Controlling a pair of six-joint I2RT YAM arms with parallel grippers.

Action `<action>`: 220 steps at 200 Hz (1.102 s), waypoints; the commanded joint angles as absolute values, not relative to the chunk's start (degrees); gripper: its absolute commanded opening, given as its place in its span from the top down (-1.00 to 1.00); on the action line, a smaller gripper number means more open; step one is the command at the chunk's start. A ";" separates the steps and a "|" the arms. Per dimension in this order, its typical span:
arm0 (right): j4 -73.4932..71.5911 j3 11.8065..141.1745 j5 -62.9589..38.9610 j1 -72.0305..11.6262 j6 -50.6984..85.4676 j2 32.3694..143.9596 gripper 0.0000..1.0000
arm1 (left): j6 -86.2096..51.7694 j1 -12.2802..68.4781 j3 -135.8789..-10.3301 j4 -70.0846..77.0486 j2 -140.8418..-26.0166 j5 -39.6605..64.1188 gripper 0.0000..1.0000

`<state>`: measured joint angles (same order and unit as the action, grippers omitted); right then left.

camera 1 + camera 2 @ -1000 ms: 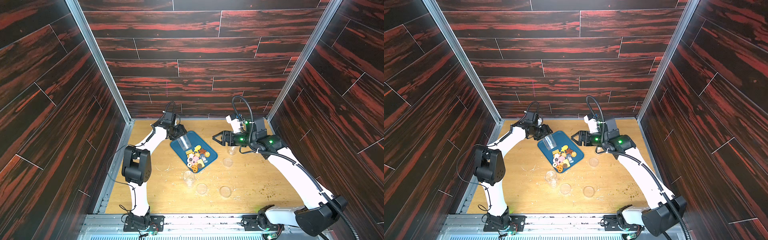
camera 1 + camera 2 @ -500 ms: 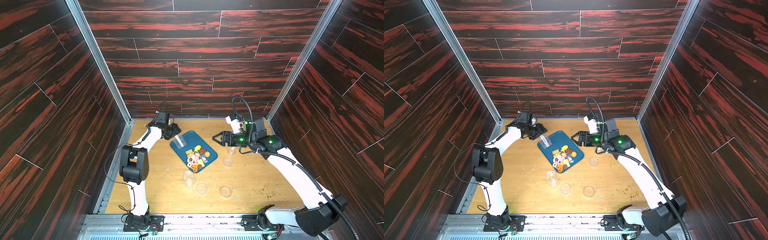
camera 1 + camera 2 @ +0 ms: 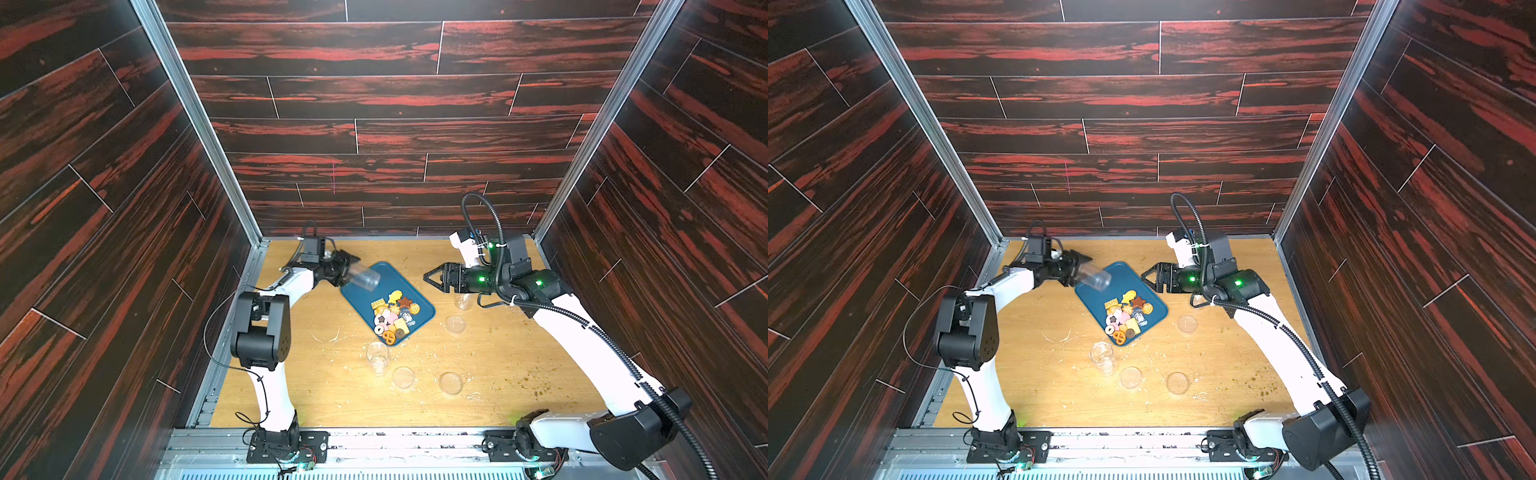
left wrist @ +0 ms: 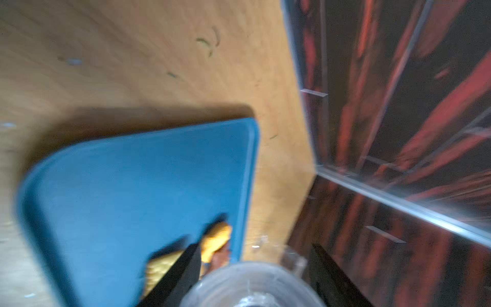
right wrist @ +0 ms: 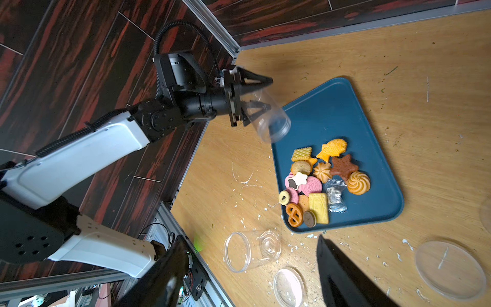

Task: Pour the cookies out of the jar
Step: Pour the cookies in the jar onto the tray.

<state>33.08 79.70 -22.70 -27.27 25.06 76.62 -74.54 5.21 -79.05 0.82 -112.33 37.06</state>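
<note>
The pour looks finished: your left claw (image 5: 268,93) grips the seemingly empty jar (image 5: 273,122) over the tray (image 5: 332,111)'s far-left edge, the cookies (image 5: 318,180) lie heaped toward its near corner, and the right claw (image 3: 427,279) is open, so set the jar down next.

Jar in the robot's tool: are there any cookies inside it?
No, the jar looks clear and empty, and the cookies lie on the tray.
</note>
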 commanded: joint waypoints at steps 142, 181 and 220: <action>41.91 95.35 -27.68 -33.98 20.84 89.49 -0.60 | -128.22 7.53 -55.13 55.81 -100.83 31.32 -0.21; 44.01 100.45 -24.75 -37.27 20.80 93.93 -0.61 | -127.00 10.46 -51.97 53.71 -96.15 30.59 -0.21; 45.99 104.38 -22.18 -37.42 21.79 97.07 -0.80 | -125.67 13.30 -50.40 52.12 -94.04 30.41 -0.22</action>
